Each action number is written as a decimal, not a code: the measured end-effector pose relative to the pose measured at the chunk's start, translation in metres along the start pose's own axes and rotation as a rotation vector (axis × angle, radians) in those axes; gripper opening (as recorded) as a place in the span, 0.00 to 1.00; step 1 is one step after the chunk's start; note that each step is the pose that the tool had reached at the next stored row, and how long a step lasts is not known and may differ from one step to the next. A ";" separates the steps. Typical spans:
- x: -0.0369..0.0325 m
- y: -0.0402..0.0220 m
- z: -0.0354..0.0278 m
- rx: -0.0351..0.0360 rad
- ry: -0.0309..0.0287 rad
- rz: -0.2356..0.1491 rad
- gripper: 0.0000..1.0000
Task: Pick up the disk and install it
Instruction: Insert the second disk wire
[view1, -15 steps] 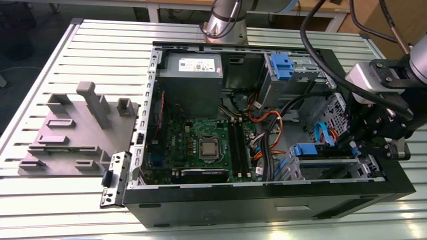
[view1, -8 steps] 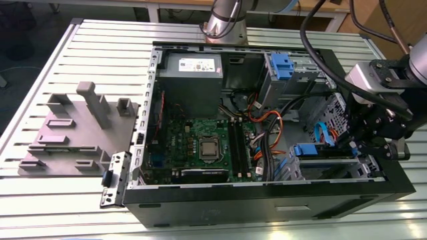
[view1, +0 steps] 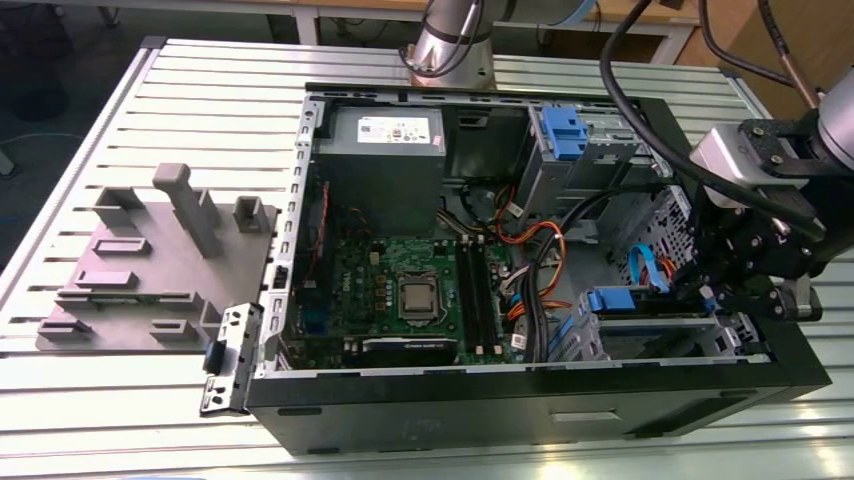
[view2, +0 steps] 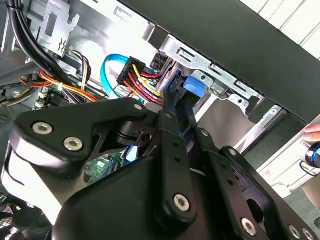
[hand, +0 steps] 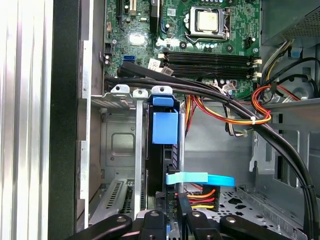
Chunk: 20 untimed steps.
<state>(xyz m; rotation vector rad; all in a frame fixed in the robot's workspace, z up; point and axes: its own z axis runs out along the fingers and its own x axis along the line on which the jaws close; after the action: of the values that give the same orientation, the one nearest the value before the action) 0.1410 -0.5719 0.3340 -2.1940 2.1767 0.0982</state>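
Disk (hand: 165, 145), standing edge-on in the case's drive cage (hand: 120, 150), is being seated in the installing step by the pincer (hand: 172, 217), seemingly closed on its rear edge, and straight pressing is being called for.

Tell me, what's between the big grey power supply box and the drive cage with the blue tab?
In the exterior view, the green motherboard and a bundle of orange, red and black cables lie between the power supply and the drive cage.
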 end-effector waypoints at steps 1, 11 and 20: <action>0.0000 0.0000 0.0000 0.0000 0.0000 0.000 0.24; -0.0033 0.0001 -0.0081 0.0000 0.0000 0.000 0.24; -0.0048 0.0005 -0.0056 0.0000 -0.0094 0.000 0.24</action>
<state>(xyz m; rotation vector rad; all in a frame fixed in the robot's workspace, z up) 0.1406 -0.5676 0.3400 -2.1891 2.1717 0.1083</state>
